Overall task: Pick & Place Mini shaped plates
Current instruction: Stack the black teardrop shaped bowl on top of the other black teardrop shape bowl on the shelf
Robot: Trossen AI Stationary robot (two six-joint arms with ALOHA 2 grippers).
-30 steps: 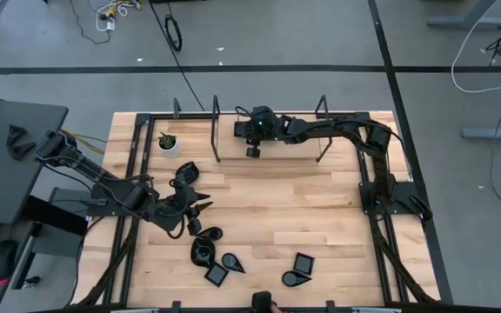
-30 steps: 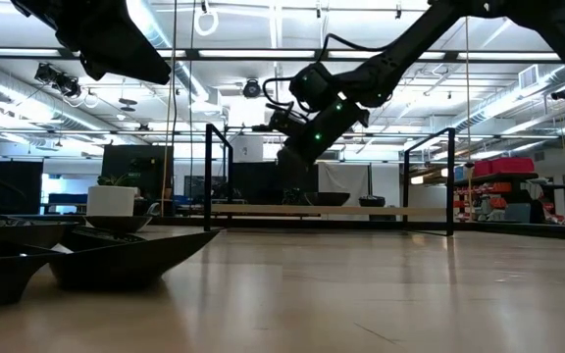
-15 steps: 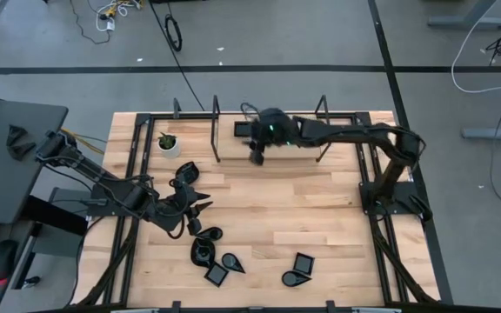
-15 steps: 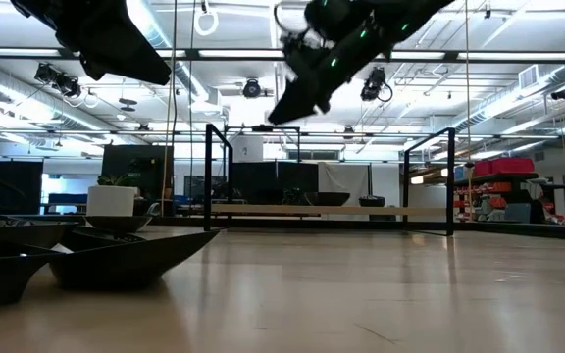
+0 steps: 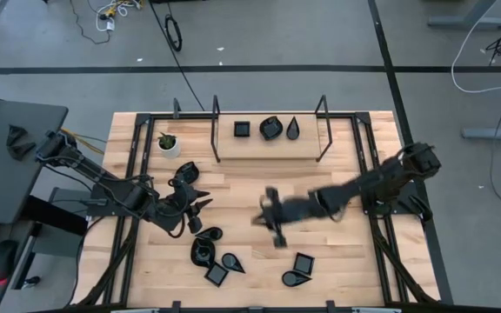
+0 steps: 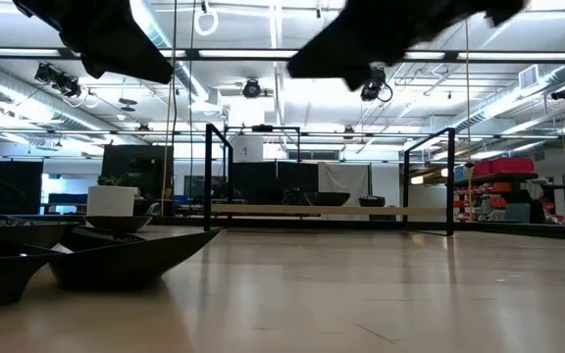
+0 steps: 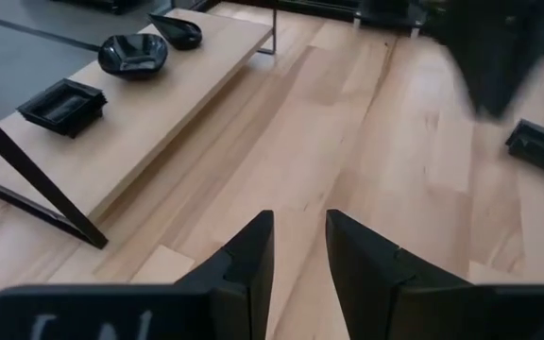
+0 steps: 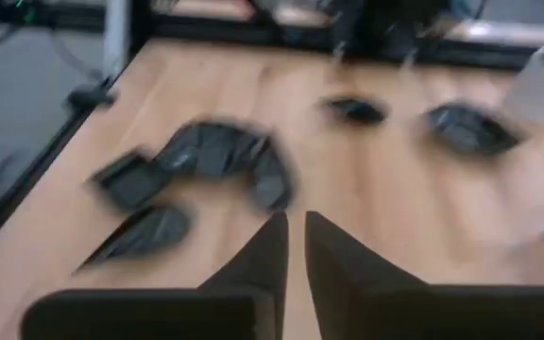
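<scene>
We are finding a loose group of mini shaped plates at the near edge of the table (image 5: pixel 320 196) — a square plate (image 5: pixel 303 263) and a teardrop plate (image 5: pixel 295 278) right of centre, and a further cluster (image 5: pixel 209 257) towards the left.

Over the middle of the table the right gripper (image 5: pixel 270 219) is hanging blurred above bare wood, just beyond the square plate. In its wrist view its fingers (image 8: pixel 264 253) are standing close together with a narrow gap, nothing between them; we cannot tell whether the jaws are fully closed.

The left gripper (image 5: pixel 200 205) is waiting over the left side, near the left-hand cluster — its fingers (image 7: pixel 253 251) are standing slightly apart and holding nothing.

On the raised shelf (image 5: pixel 272 143) at the far edge we are counting three plates: a square shelf plate (image 5: pixel 243 129), a rounded shelf plate (image 5: pixel 271 128) and a teardrop shelf plate (image 5: pixel 293 127). A small potted plant (image 5: pixel 169 142) is standing left of the shelf.
</scene>
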